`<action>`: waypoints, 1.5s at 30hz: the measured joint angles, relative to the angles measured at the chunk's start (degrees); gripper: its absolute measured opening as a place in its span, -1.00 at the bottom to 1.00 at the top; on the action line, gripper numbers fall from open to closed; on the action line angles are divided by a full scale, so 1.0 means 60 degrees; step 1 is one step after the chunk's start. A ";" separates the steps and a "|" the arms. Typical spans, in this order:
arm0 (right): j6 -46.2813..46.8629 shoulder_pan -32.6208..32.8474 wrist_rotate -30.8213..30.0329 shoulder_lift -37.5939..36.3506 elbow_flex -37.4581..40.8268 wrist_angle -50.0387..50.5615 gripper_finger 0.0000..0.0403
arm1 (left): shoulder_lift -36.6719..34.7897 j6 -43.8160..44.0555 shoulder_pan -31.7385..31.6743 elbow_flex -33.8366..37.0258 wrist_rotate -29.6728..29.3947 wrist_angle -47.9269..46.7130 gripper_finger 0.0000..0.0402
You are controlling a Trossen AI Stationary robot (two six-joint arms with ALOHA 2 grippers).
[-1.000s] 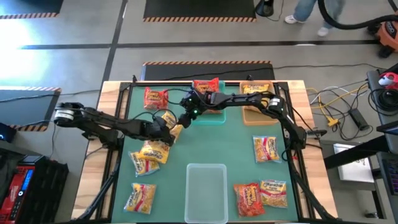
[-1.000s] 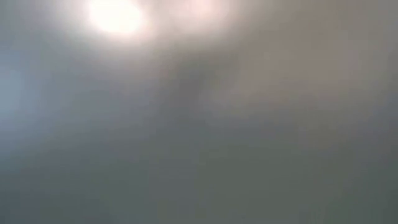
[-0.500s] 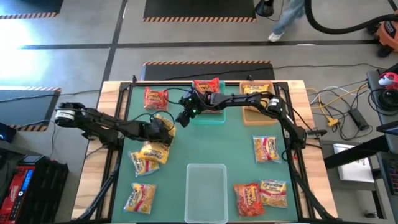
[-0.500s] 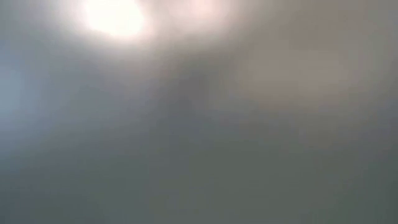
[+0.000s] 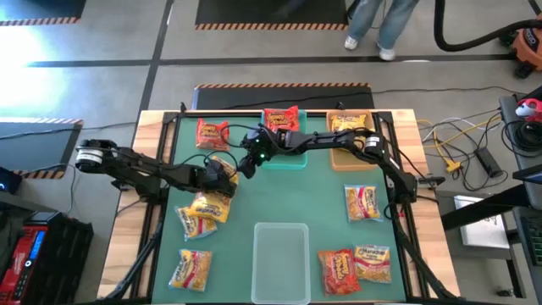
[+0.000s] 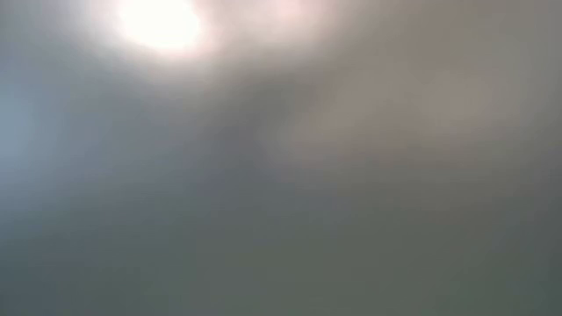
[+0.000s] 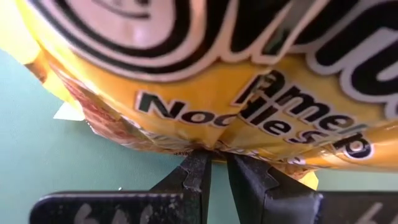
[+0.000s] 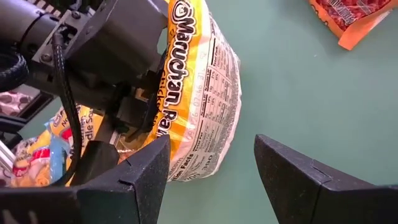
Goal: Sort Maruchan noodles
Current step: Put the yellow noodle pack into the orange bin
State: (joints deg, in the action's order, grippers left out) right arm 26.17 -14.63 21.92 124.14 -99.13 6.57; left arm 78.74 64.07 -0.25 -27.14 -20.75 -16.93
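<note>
The low view is a featureless grey blur with one bright glare patch; nothing on the table can be made out there. In the left wrist view, the yellow crinkly plastic noodle packet [image 7: 249, 93] overflows the frame, its print cut off by the edges.

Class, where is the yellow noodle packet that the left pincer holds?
In the high view, the yellow noodle packet is pinched in the shut left pincer, left of table centre, just below the red packet and beside the open right pincer.

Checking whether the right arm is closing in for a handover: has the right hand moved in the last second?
Yes. In the high view the right hand has slid from beside the teal bin toward the packet in the left hand.
</note>
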 joint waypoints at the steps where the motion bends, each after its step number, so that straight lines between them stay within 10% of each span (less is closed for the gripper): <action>1: 0.0030 -0.0001 0.0002 -0.0007 0.0004 -0.0033 0.10 | 0.0000 0.0000 0.0000 0.0004 0.0003 0.0000 -0.81; 45: -0.0579 0.0567 -0.1761 0.0072 -0.0004 -0.0546 0.10 | -0.0007 -0.0047 0.0007 0.0036 -0.0130 0.0220 -0.81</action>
State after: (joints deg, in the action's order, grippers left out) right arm 22.70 -11.22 11.35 124.57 -99.15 3.29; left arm 78.70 63.79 -0.21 -26.92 -21.53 -15.61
